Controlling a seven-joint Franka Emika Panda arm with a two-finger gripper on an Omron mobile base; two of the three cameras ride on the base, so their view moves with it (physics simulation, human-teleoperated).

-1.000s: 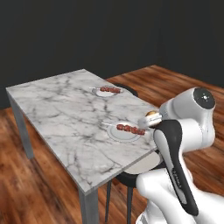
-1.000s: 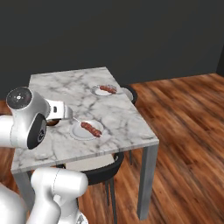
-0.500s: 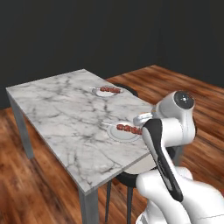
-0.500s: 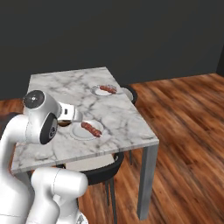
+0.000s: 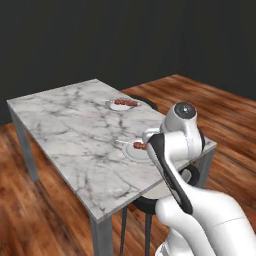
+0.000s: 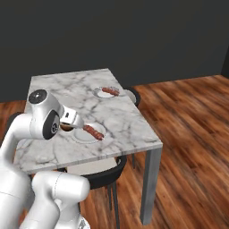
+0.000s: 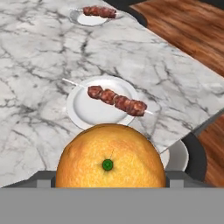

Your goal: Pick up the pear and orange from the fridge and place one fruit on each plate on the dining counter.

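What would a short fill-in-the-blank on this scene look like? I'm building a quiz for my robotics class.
1. The gripper holds the ____.
2. Each white plate carries a meat ____.
3. Both plates sit on a table with a ____ top.
4. The floor around the table is made of ____.

Missing words: orange; skewer; marble; wood

orange (image 7: 110,157) base cut off, tool fingers visible

Base views: flanked the arm, shared the dining counter (image 5: 75,130).
Hand view: close, near plate (image 7: 87,111) at 12 o'clock.
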